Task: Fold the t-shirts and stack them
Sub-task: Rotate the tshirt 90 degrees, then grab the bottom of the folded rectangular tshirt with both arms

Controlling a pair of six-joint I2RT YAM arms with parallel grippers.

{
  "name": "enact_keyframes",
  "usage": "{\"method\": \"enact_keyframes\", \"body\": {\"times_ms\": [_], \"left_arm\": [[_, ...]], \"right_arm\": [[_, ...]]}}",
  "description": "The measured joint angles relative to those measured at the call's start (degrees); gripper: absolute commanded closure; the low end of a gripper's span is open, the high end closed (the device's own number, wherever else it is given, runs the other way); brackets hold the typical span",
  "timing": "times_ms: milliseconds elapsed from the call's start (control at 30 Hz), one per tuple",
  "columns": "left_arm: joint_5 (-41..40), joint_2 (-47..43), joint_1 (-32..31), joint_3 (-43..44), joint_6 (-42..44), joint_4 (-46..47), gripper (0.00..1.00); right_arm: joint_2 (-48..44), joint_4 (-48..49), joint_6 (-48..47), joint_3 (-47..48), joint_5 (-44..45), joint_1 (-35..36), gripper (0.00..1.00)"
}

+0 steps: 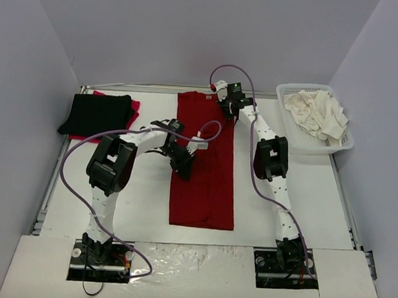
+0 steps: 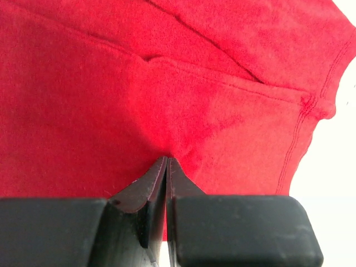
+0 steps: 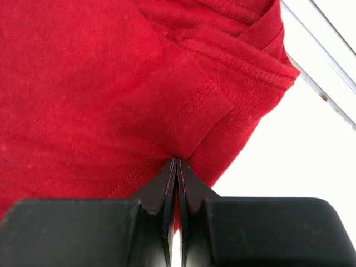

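Jaws of the left gripper point(image 2: 168, 160) are pressed together on a small fold of the red shirt point(image 2: 167, 83) — the soft knit rises into a ridge just at the black tips. A double-stitched hem runs down at the right of this view.

The right gripper point(image 3: 177, 161) is closed in the same way, pinching the cloth beside a stitched hem, where several layers lie bunched at the edge.

From above, the red shirt lies on the white table point(image 1: 304, 189) as a long narrow strip, folded lengthwise, its short edges toward the arms and toward the far wall. The left gripper holds its left edge about halfway along; the right one holds the far right corner.

At the far left, a black shirt point(image 1: 96, 114) lies folded into a flat rectangle on a bright red shirt point(image 1: 135, 108), which shows only at the edges. At the far right, a white lattice basket point(image 1: 283, 93) holds crumpled cream shirts point(image 1: 316, 112).
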Motion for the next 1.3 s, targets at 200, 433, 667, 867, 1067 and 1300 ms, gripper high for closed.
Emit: {"method": "enact_keyframes", "body": {"times_ms": [200,433,667,867,1067,1300], "left_arm": [[-2.97,-6.69,-0.04,-0.35,0.63,-2.58,0.98],[-8.07,-23.76,-0.04,-1.16,-0.24,-0.59,0.93],[-17.51,-33.16,2.25,-3.30,-2.97,3.87,0.83],[-22.99,-35.19,12.09,-10.99,-4.37,4.63,0.78],[-25.46,-39.10,18.34,-16.20,-5.01,4.28,0.68],[-25.05,-44.83,17.73,-18.99,-5.05,4.68,0.59]], "right_arm": [[-5.42,0.28,-1.95,-8.07,3.96,0.96,1.00],[-14.43,0.50,-2.14,-14.01,8.50,2.12,1.00],[-34.73,1.66,-1.46,-29.05,6.21,4.59,1.00],[-44.92,-2.89,-0.50,-39.82,-0.50,8.66,1.00],[-45.88,-7.89,-0.07,-49.20,-3.74,13.09,1.00],[-45.88,-9.68,0.66,-52.87,-5.68,14.84,1.00]]}}
